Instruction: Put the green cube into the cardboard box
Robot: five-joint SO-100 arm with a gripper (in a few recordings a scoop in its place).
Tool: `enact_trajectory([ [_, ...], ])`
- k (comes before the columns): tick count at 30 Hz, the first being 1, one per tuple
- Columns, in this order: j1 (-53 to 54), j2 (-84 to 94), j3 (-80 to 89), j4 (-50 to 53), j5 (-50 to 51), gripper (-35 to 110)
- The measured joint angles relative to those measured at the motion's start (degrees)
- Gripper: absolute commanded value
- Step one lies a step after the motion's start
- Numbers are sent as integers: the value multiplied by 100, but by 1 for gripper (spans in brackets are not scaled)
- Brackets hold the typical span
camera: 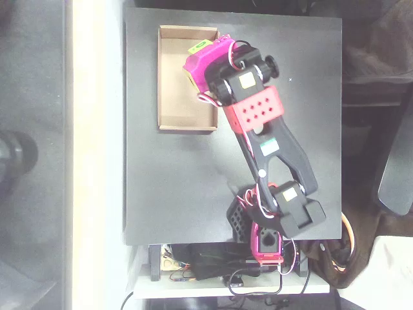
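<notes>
Cardboard box (171, 77) sits near the far left corner of the black table (187, 187) in the overhead view, its long side running along the table's left edge, open top facing up and its floor bare where I can see it. That placement puts it within the arm's reach without the arm having to stretch flat.

The black arm (277, 161) leans out from its base at the near edge, red block at the wrist, and carries the magenta gripper (200, 57) over the box's upper right corner. A sliver of the green cube (199, 46) peeks out at the top edge of the magenta head, right over the box wall. From straight above, the head hides the jaws, so I cannot tell whether they are clamped on the cube or already apart.

My guess is the cube is being held at the rim for release inside. The risk looks plain enough: it sits so near the right-hand wall that a drop here could clip the edge and tumble onto the table rather than into the tray.
</notes>
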Motion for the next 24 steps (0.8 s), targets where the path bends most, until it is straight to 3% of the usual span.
enact_trajectory([
  [18,-475,-1942,-9,-18,-35,10],
  [24,-475,-2092,-9,-439,-35,10],
])
